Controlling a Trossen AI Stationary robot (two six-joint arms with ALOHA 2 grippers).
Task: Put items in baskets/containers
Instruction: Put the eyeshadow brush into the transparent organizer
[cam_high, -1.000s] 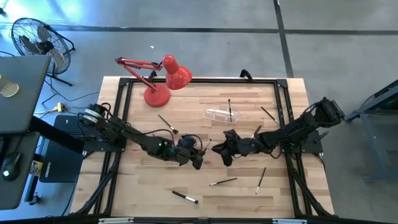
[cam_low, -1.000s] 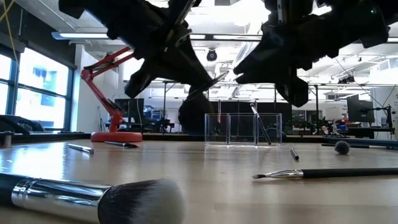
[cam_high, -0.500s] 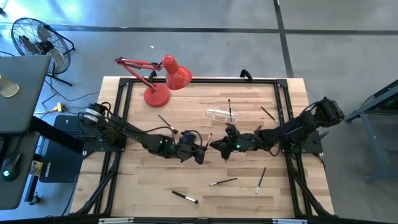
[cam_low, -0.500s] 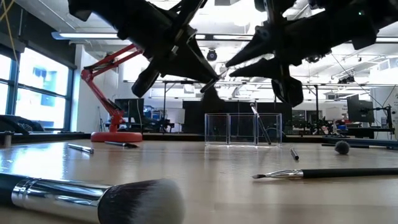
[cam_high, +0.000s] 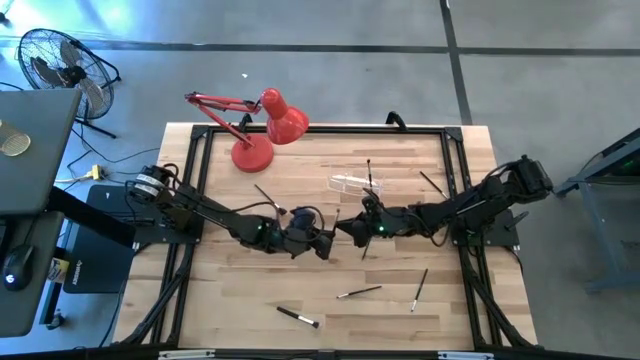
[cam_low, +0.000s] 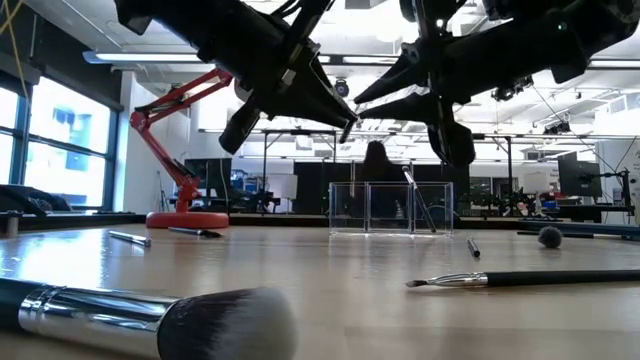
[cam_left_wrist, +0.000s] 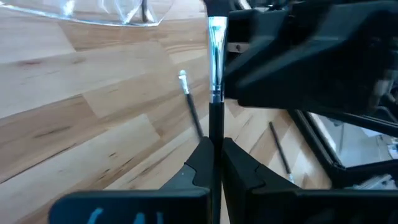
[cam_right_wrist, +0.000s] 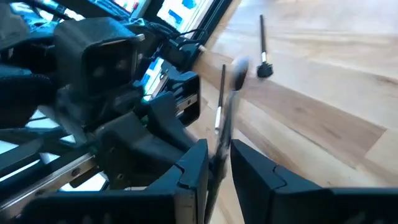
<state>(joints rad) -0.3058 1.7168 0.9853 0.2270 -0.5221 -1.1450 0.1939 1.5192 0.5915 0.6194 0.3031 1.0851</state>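
Note:
A thin dark-handled brush (cam_left_wrist: 215, 74) with a silver ferrule and pale bristle tip is held above the table's middle between both grippers. My left gripper (cam_high: 328, 247) is shut on its handle. My right gripper (cam_high: 350, 232) faces it from the right and is part open around the same brush (cam_right_wrist: 219, 118). The clear plastic holder (cam_high: 350, 183) stands behind them towards the far edge, with one brush (cam_high: 369, 174) leaning inside it. Other brushes lie flat on the wood (cam_high: 270, 198), (cam_high: 358, 292), (cam_high: 298, 317). My left gripper pinches the brush's dark handle (cam_left_wrist: 215, 127) between its two fingers, which lie along the handle. The brush is lifted clear, its bristle end pointing towards the far edge. My right gripper has the brush's shaft (cam_right_wrist: 221, 140) between its two fingers, coming level from the table's right. The exact spot is blurred.
A red desk lamp (cam_high: 262, 130) stands at the far left of the table. More brushes lie near the right edge (cam_high: 432, 183) and near the front (cam_high: 419, 288). A large powder brush (cam_low: 150, 320) lies close to the low camera. Black frame rails border the table.
My right gripper has moved left and slightly toward the far edge, closing in on the left gripper until its fingers reach the brush's free end. My left gripper has shifted a little right and risen, keeping its hold on the brush.

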